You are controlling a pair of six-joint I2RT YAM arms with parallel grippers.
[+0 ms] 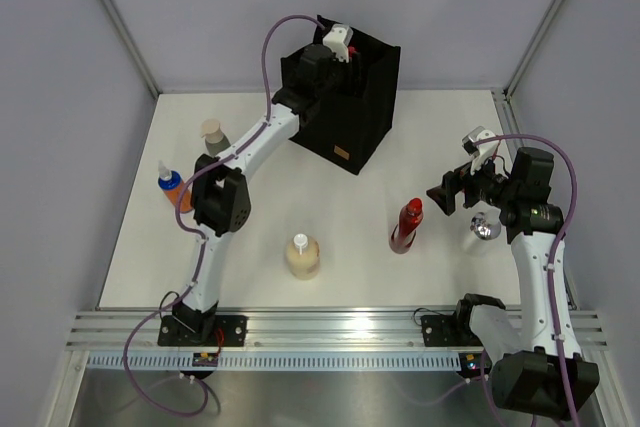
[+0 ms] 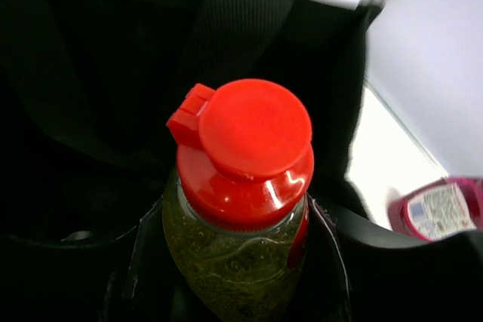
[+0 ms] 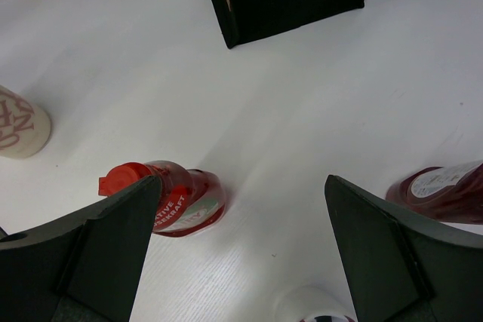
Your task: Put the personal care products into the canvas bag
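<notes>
The black canvas bag stands upright at the back of the table. My left gripper is down in its open top, shut on the yellow bottle with the red cap, which it holds upright inside the bag. My right gripper is open and empty above the table. In the right wrist view it hovers between the red bottle and the maroon bottle. The red bottle stands left of it. The silver-white bottle stands under the right arm.
The beige bottle stands front centre. The grey bottle with the beige cap and the orange bottle with the blue cap stand at the left beside the left arm. Frame posts and walls border the table.
</notes>
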